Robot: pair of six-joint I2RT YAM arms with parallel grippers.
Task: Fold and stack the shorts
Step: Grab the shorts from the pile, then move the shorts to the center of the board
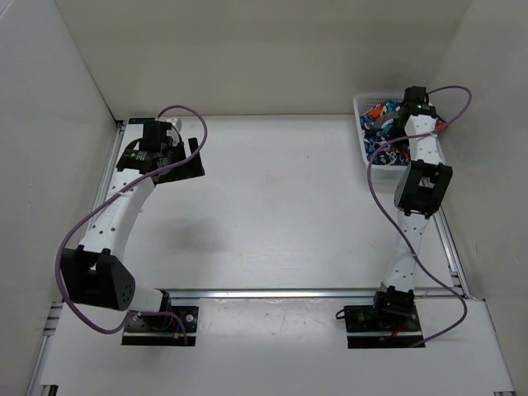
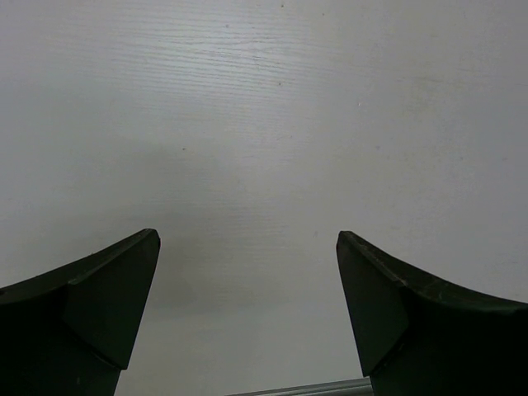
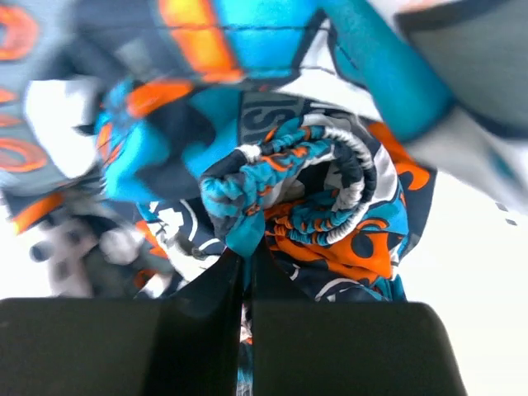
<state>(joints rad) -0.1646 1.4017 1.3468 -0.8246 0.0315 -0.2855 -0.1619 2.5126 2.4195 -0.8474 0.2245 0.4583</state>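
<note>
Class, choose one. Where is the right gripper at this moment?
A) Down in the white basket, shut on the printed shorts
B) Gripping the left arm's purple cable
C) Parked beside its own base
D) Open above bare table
A: in the wrist view the right gripper has its jaws pressed together on a fold of the shorts, and the top view places it in the basket.

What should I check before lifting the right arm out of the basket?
1. Right gripper shut on the shorts: ok, a fold is pinched.
2. Only one pair caught: cannot tell, the cloth is bunched.
3. Shorts free of the basket mesh: cannot tell.
4. Left gripper open, holding nothing: ok.
5. Table middle bare for laying out: ok.
</note>
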